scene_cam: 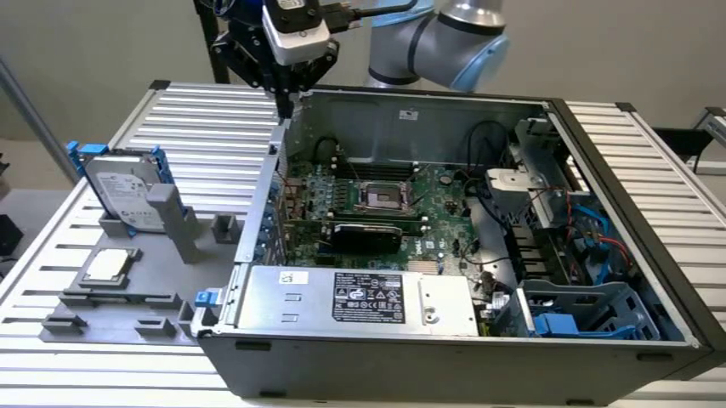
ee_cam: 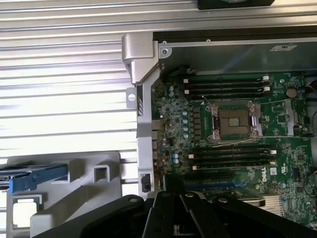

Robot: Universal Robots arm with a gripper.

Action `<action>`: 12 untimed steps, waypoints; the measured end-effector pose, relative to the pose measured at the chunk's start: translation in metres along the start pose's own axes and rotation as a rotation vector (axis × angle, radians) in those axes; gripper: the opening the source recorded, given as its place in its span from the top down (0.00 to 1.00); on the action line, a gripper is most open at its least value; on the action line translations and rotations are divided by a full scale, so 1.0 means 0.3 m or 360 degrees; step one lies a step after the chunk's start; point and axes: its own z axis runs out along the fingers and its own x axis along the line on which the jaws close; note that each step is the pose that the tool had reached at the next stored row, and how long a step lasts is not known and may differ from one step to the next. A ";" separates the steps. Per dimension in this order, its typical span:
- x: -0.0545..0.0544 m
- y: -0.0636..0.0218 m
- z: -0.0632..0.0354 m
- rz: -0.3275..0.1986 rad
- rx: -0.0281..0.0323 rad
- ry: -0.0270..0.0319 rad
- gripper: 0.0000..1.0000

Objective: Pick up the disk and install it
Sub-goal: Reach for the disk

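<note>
Your hand (scene_cam: 286, 100) is fully closed, its fingers drawn together to a point with nothing between them. In the exterior view it hangs over the far corner of the open computer case (scene_cam: 454, 357), right above the case wall on the exterior view's left. From the wrist view you look down past the dark fingers of the hand (ee_cam: 177, 196) onto that wall and the green motherboard (ee_cam: 233, 148) beside it.

The disk (scene_cam: 122, 194) is well apart from the hand, outside the case on the exterior view's left. It stands on edge in a grey stand (scene_cam: 170, 223) on the ribbed metal counter (scene_cam: 204, 119), not lying flat. Its white-labelled face is turned towards the exterior camera and tipped slightly upward, so the drive leans back a little. Its long axis seems to run up from the stand rather than along the counter, though the angle makes this hard to judge. The blue carrier frame (scene_cam: 82, 160) runs along its top and side edges. In the wrist view you catch a blue strip of the disk (ee_cam: 35, 177) next to the pale grey stand (ee_cam: 99, 178).

Nearer the exterior camera, a small square silver chip (scene_cam: 107, 265) lies flat on a low part of the same grey fixture. Inside the case, a silver box with a black label (scene_cam: 363, 297) sits along the near wall.
</note>
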 end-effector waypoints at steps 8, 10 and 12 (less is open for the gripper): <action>0.122 0.000 -0.001 0.0000 0.00001 0.00001 0.89; 0.152 0.001 -0.001 0.0000 0.00000 0.00000 0.89; 0.183 0.002 -0.001 0.0000 0.00000 0.00001 0.89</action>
